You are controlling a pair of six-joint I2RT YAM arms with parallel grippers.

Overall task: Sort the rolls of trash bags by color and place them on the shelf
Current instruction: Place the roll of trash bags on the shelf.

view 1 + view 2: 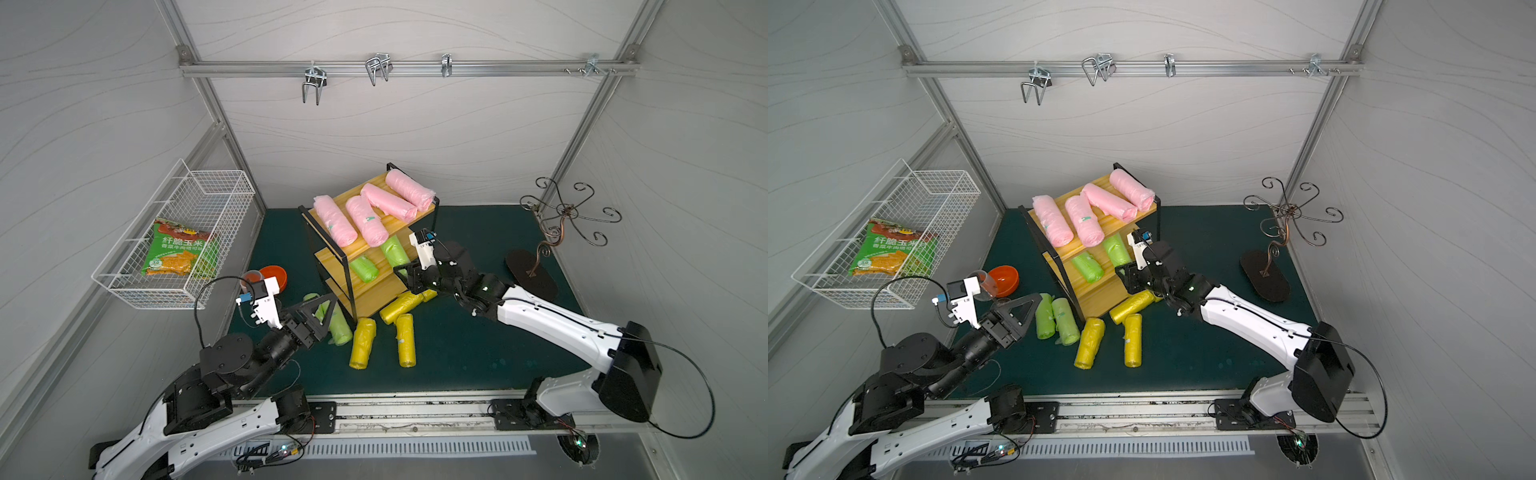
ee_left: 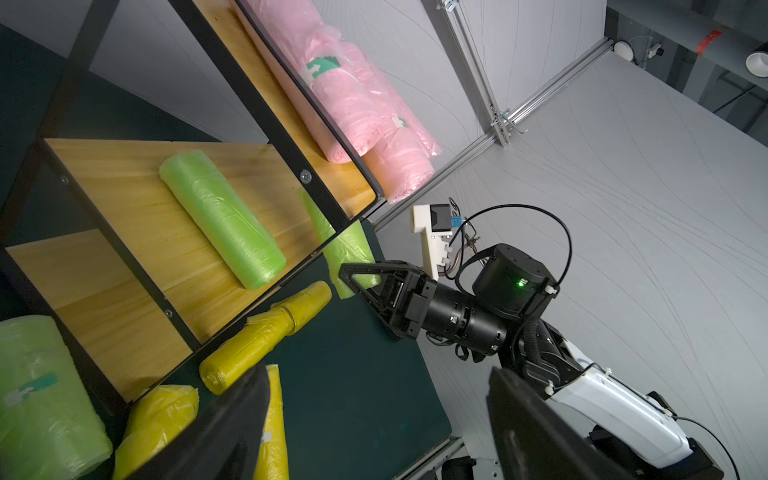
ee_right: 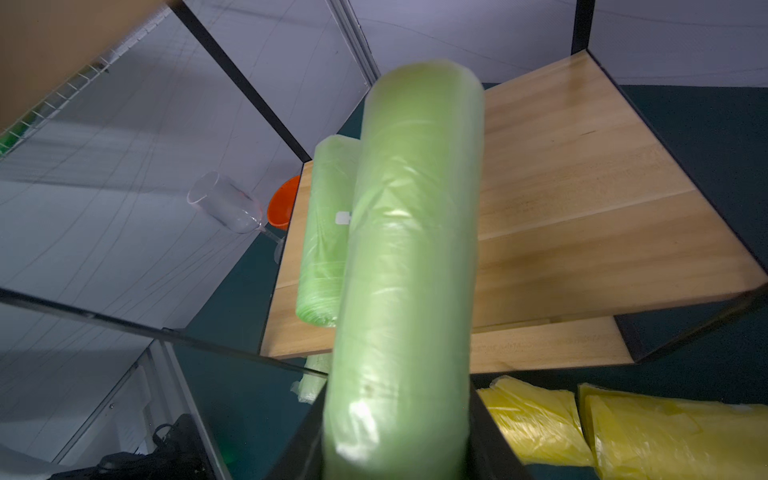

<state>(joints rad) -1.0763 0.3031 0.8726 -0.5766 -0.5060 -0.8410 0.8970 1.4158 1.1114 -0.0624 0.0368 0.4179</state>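
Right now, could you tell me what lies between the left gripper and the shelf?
Two lime green rolls on the mat, seen best in a top view.

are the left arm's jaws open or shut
Open. In the left wrist view the left gripper shows its jaws wide apart, with nothing gripped between them.

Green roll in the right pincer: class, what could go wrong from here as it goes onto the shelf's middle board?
1. The held roll is close beside the green roll already on the middle board; setting it down may nudge that one off.
2. A pink roll overhangs the top board near the right pincer; withdrawing upward could knock it.
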